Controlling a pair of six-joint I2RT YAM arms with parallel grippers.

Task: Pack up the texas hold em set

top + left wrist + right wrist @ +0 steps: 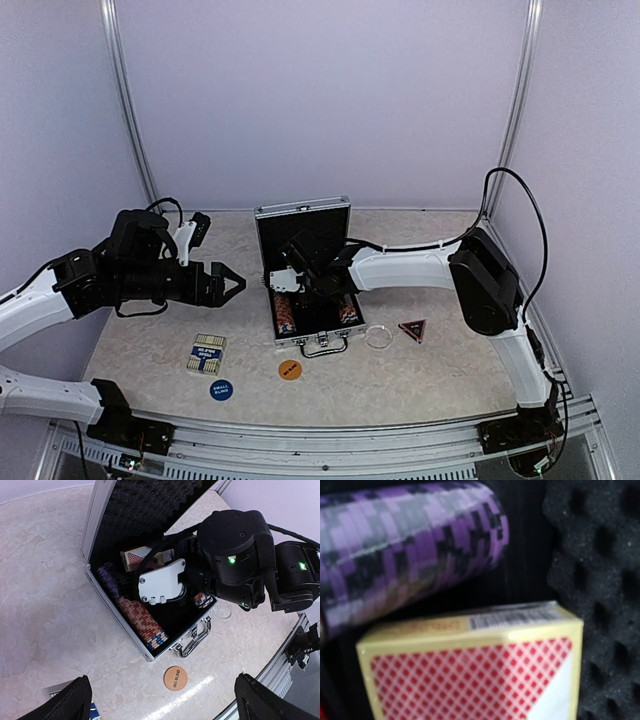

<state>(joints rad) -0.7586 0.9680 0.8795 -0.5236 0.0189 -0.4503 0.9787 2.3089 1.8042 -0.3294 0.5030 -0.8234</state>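
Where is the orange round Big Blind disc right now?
In the top view, the orange round disc lies on the table just in front of the metal handle of the open silver aluminium case, with the blue round disc to its left.

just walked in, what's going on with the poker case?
The right gripper is down inside the open silver case, right at the red card deck at the back, beside the rows of chips. I can't tell whether it is gripping the deck. The left gripper hovers left of the case, fingers open and empty. Not yet packed, on the table: blue card deck, blue disc, orange disc, clear disc, dark triangle.
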